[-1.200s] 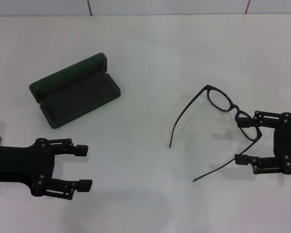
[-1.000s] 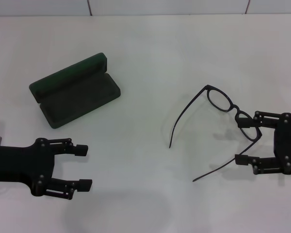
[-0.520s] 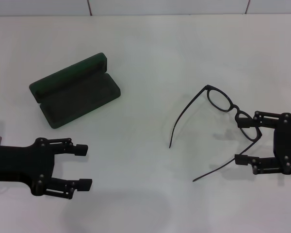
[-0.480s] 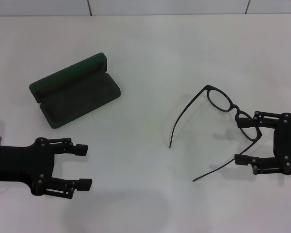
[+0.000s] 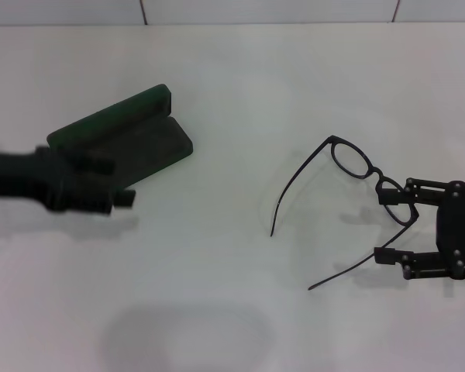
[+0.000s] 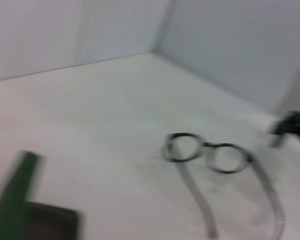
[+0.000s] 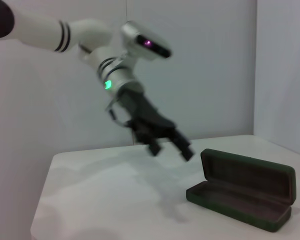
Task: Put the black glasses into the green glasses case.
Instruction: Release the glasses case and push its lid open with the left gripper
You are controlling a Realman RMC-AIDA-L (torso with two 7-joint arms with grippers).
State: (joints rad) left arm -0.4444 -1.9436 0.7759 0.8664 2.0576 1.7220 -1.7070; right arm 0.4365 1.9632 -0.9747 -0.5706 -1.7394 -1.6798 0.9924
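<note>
The black glasses (image 5: 351, 160) lie open on the white table at the right, temple arms pointing toward me; they also show in the left wrist view (image 6: 205, 150). My right gripper (image 5: 386, 225) is open, held above the table, its fingers either side of the glasses' right lens and temple hinge. The green glasses case (image 5: 151, 143) lies open at the left, lid up at the back; it also shows in the right wrist view (image 7: 245, 192). My left gripper (image 5: 118, 184) is blurred in front of the case's near left end; in the right wrist view (image 7: 170, 145) its fingers are apart and empty.
The white table (image 5: 232, 77) runs back to a pale wall. Bare table lies between the case and the glasses. My right gripper shows as a dark shape in the left wrist view (image 6: 292, 127).
My left arm has swung from the near left of the table up and back to the case. The right gripper, glasses and case have not moved.
</note>
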